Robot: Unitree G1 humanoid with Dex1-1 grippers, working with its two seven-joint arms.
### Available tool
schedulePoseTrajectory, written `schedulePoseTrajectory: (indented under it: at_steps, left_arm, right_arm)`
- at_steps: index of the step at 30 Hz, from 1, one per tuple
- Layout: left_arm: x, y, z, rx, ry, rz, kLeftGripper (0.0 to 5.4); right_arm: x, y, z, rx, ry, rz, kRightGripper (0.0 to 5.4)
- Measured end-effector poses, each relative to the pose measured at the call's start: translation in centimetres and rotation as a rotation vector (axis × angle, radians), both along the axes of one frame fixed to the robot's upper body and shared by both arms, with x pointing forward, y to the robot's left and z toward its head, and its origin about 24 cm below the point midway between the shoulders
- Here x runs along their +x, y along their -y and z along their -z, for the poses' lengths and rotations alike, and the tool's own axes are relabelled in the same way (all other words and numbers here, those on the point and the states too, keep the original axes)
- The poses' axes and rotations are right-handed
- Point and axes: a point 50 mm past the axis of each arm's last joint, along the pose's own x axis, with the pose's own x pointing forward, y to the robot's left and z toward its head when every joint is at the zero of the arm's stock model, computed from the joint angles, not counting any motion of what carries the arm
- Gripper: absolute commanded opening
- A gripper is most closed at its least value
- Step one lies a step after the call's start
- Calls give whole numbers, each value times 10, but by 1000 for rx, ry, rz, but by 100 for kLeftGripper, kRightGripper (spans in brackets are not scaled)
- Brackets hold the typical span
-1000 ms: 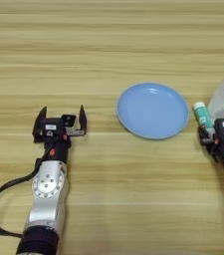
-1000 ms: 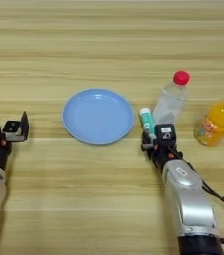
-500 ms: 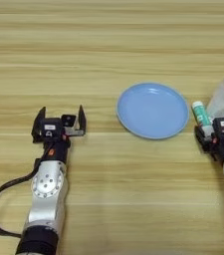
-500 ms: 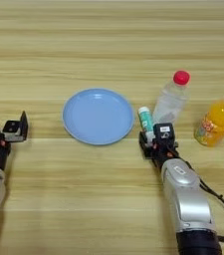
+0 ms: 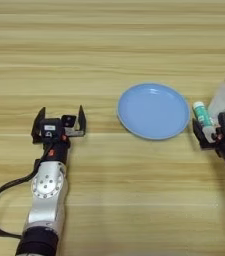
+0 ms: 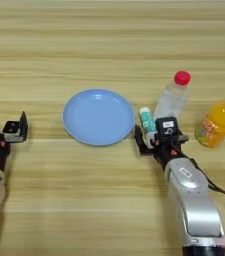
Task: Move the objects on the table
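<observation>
Only the right gripper has moved since earlier, rising and opening. White-and-green tube sits between right gripper fingers, beside the light-blue plate's right rim, mid-table. Clear red-capped bottle and orange-juice bottle stand toward the right edge. Left gripper, fingers spread, rests near the left edge.

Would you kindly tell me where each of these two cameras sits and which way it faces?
Left eye view: on the head, looking down at the table; left arm whole, its open left pincer empty, right pincer at the edge.
Right eye view: same downward look, reaching further right; right pincer around the white-and-green tube, orange-juice bottle.
Shared: blue plate, clear bottle.
</observation>
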Motion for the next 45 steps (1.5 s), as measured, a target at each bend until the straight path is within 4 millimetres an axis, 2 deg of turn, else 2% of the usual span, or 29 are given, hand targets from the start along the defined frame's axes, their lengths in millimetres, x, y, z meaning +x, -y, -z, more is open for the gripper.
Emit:
schedulePoseTrajectory:
  at_steps: [5, 11, 21, 36, 42, 45]
  left_arm:
    - [0, 0, 0, 0, 0, 0, 540]
    - [0, 0, 0, 1, 0, -1, 540]
    - [0, -1, 0, 1, 0, -4, 540]
    - [0, 0, 0, 0, 0, 0, 540]
    - [-1, 1, 0, 0, 1, 1, 540]
    - [-1, 1, -1, 0, 5, 1, 540]
  right_arm:
    - [-4, -16, -6, 29, 10, -72, 535]
    - [-1, -40, -12, 36, 35, -160, 538]
    - [28, -69, -19, -2, 98, -247, 538]
    - [80, -100, 8, -36, 32, -280, 538]
    - [79, -105, 36, -90, -58, -313, 538]
    - [78, -106, 39, -92, -60, -329, 538]
